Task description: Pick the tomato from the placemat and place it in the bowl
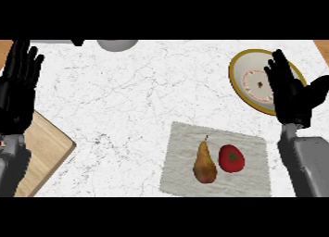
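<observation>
Right hand: the right hand (pixel 293 92) stands above the counter's right side, at the end of a grey forearm that comes up from the lower right edge. Its palm faces the view, fingers (pixel 280 65) straight and pointing to the far edge, thumb spread out to the right. It holds nothing.

Right hand over bowl: the fingers lie across the right part of the bowl (pixel 245 78), hiding some of its rim.

Left hand: the left hand (pixel 16 85) shows at the left edge, fingers straight and close together, pointing up. It is open and holds nothing, well apart from the placemat.

Tomato: the tomato (pixel 231 159) lies on the placemat (pixel 187 139), right of its middle, red with a small green stalk mark on top. It is below the right hand and a little to its left, clear of the fingers and of the forearm.

Pear: a brown-yellow pear (pixel 204 164) lies just beside the tomato on its left, stem pointing to the far side. Whether the two touch cannot be told.

Placemat: a pale grey cloth, lying at a slight slant on the white marbled counter (pixel 126 92), in the near right part.

Bowl: yellow-rimmed with a pale inside and a reddish ring round its centre; it sits at the far right of the counter, well apart from the placemat.

Cutting board: a wooden board (pixel 47 148) lies at the near left, partly under the left forearm.

Far edge: a grey rounded thing (pixel 117 45) shows at the counter's far edge, cut off by the view.
</observation>
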Robot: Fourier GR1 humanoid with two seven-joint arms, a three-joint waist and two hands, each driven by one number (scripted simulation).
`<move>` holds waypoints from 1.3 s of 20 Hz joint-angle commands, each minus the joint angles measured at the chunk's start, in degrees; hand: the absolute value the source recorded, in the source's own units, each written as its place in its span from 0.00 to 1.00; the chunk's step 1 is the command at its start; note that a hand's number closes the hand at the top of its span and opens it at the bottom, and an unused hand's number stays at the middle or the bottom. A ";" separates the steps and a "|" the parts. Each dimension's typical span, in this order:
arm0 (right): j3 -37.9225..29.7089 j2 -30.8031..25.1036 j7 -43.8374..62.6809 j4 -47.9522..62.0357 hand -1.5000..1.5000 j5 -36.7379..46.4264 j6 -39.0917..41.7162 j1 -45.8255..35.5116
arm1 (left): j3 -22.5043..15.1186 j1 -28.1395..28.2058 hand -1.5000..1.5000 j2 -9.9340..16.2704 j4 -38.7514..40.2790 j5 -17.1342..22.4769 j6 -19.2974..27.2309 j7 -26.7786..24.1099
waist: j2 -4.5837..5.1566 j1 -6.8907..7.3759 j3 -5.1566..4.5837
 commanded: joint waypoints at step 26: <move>27.73 2.03 16.51 -51.78 0.00 52.95 -14.96 42.20 | -11.28 10.08 0.50 -9.19 3.92 -4.39 -3.61 -1.49 | 0.83 -2.31 -0.08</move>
